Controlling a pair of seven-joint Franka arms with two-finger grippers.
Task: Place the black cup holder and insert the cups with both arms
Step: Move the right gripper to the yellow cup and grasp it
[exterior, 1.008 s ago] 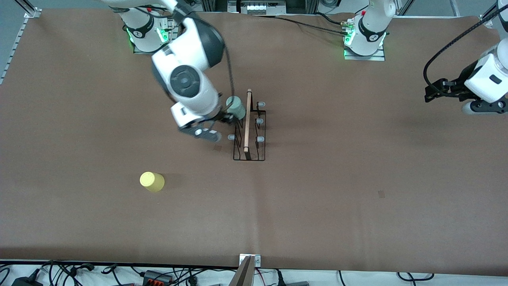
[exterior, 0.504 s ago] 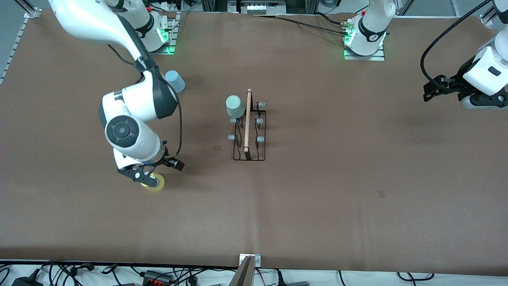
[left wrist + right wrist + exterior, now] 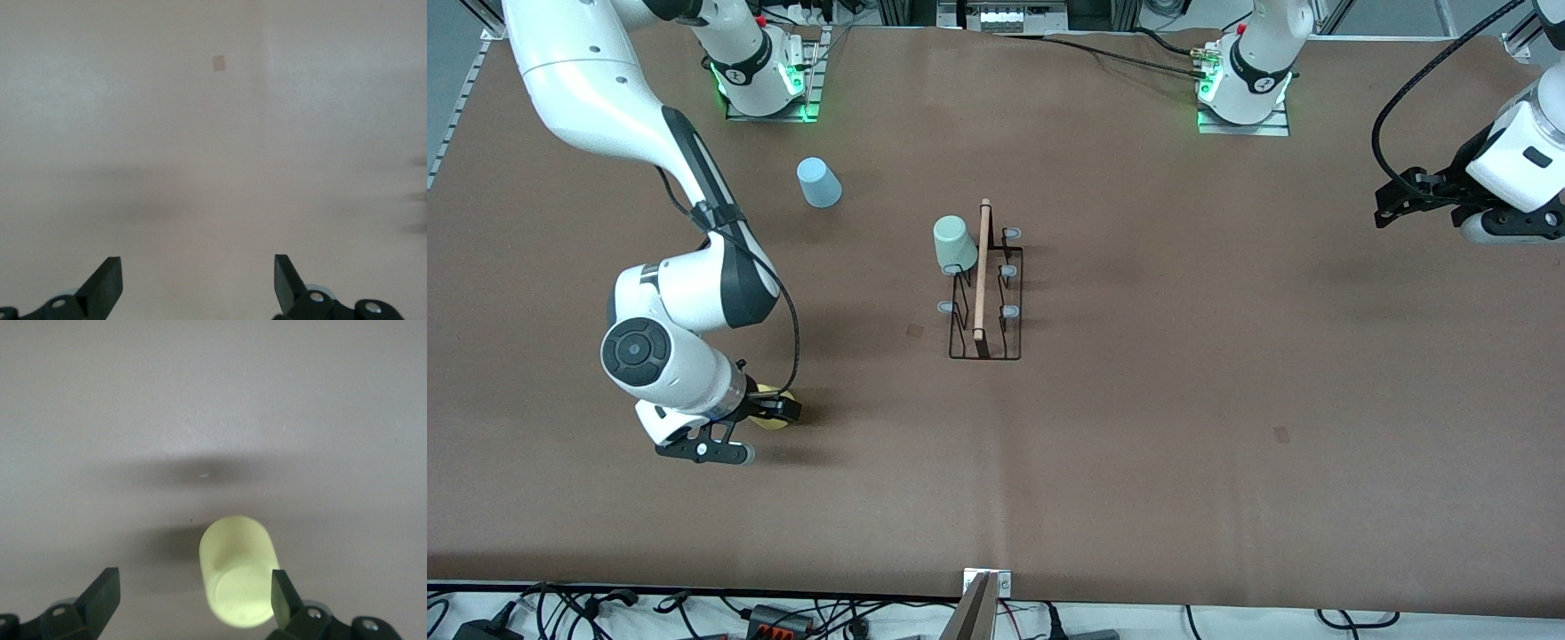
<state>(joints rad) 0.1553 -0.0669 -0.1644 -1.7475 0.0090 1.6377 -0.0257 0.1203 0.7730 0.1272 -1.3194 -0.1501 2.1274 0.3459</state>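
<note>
The black cup holder (image 3: 985,307) stands mid-table with its pale wooden rod handle on top. The mint green cup (image 3: 953,243) sits upside down on a prong at the end of the holder nearest the arm bases. The light blue cup (image 3: 818,181) stands upside down near the right arm's base. The yellow cup (image 3: 770,420) is mostly hidden under my right gripper (image 3: 747,428). In the right wrist view the yellow cup (image 3: 239,577) sits bottom up below the open fingers of my right gripper (image 3: 193,595), close to one finger (image 3: 283,590). My left gripper (image 3: 1398,201) is open and empty at the left arm's end of the table, and it also shows in the left wrist view (image 3: 197,277).
The brown table cover (image 3: 1183,427) spreads around the holder. Cables and a metal bracket (image 3: 985,588) lie along the table edge nearest the front camera. A small tape mark (image 3: 1280,434) is on the cover.
My right gripper left the mint green cup on the holder, swung toward the front camera and came down toward the yellow cup. The left arm barely moved.
</note>
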